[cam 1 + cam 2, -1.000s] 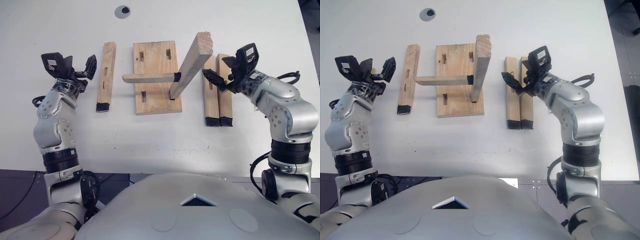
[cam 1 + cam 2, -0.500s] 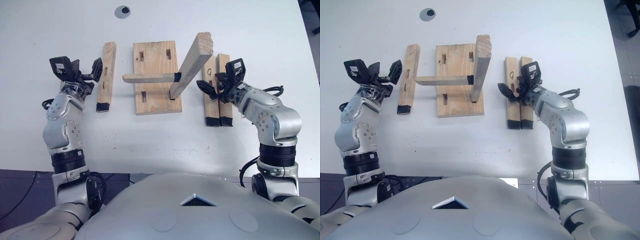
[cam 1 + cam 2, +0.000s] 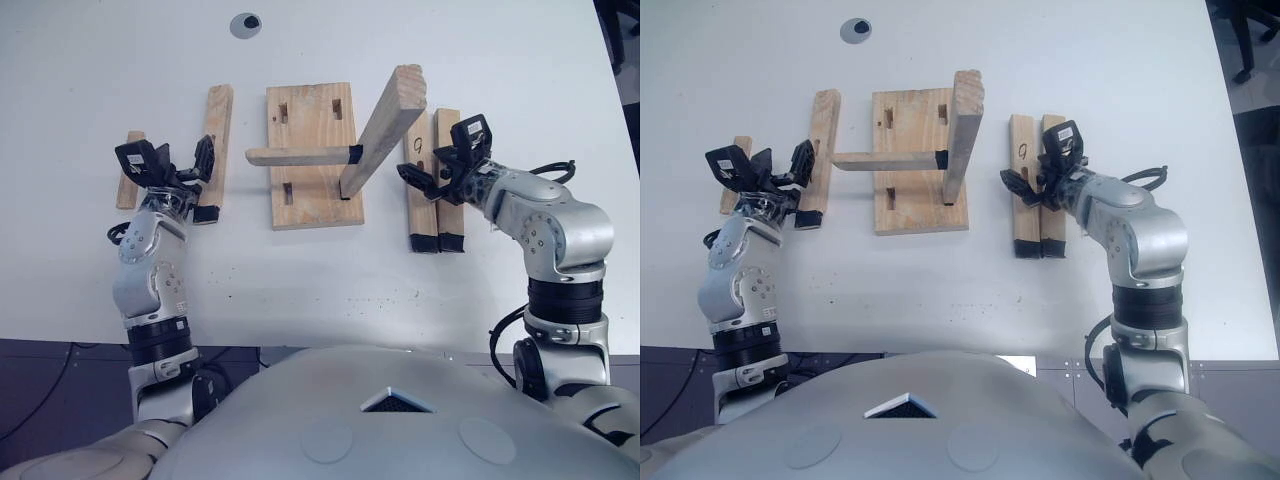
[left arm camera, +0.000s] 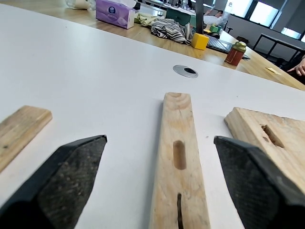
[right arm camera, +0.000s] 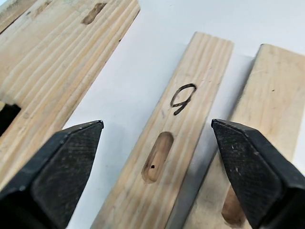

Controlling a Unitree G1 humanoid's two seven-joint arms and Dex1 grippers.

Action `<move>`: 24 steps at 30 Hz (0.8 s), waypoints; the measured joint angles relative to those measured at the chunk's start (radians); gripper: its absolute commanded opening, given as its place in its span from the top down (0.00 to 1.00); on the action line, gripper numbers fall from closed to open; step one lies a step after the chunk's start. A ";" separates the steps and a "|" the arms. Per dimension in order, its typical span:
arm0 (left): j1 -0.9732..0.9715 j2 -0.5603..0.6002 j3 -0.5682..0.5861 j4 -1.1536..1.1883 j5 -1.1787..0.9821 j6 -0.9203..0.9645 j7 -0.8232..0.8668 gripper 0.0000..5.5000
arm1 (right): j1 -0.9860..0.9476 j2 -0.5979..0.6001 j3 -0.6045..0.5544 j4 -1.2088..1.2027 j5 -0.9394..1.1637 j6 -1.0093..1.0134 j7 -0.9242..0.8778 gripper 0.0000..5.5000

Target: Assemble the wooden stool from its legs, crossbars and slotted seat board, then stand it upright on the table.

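Lying flat near the middle of the bench, the slotted seat board is carrying one leg, which is standing up from a slot; whether it is fully upright I cannot tell. A crossbar is running sideways from this leg, above the board. One loose leg is lying just beside the board, on the side of the left edge, and a short crossbar is lying nearer to that edge. The left jaws are hanging wide open low over the bench, between these two pieces. Toward the right edge, two more legs are lying side by side, with a narrow gap between them. The right jaws are hanging wide open over this pair, above the marked leg, which is showing a slot and a hand-drawn sign.
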 measured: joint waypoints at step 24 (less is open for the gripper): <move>0.114 -0.145 -0.013 -0.050 0.023 -0.109 0.079 0.25 | -0.212 -0.156 0.266 0.170 -0.115 -0.019 0.225 0.63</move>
